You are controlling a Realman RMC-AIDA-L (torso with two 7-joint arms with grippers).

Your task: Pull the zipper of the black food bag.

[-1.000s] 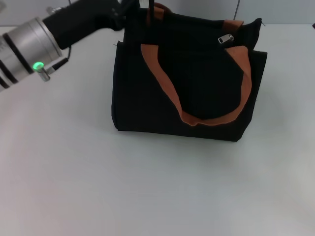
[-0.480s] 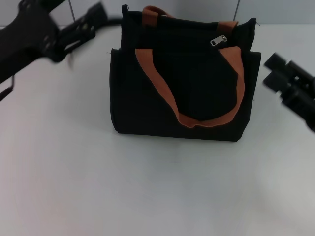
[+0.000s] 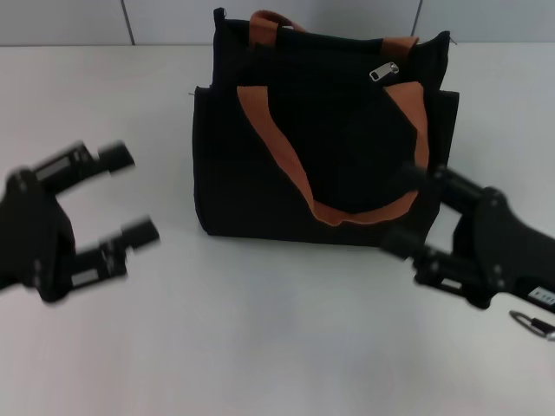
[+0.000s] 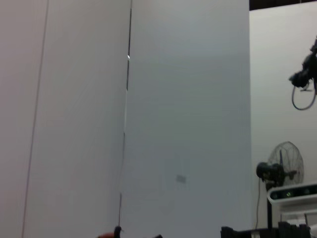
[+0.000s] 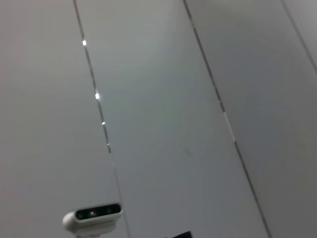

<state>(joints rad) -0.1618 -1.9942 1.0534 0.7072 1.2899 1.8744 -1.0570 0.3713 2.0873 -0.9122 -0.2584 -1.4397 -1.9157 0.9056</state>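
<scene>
Black bag [image 3: 260, 186] may tip: zipper [image 3: 385, 70] sits at 1 o'clock, left gripper [image 3: 128, 195] and right gripper [image 3: 408, 208] fingers open, both low

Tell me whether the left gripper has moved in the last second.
Yes. The left gripper has dropped from beside the boxy black fabric bag's top rear corner toward the camera.

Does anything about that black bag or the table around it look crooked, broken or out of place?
Nothing looks damaged or spilled. The black bag stands upright on the table, its silver zipper pull lying at the top right edge. The left gripper and right gripper both sit open beside it, holding nothing.
</scene>
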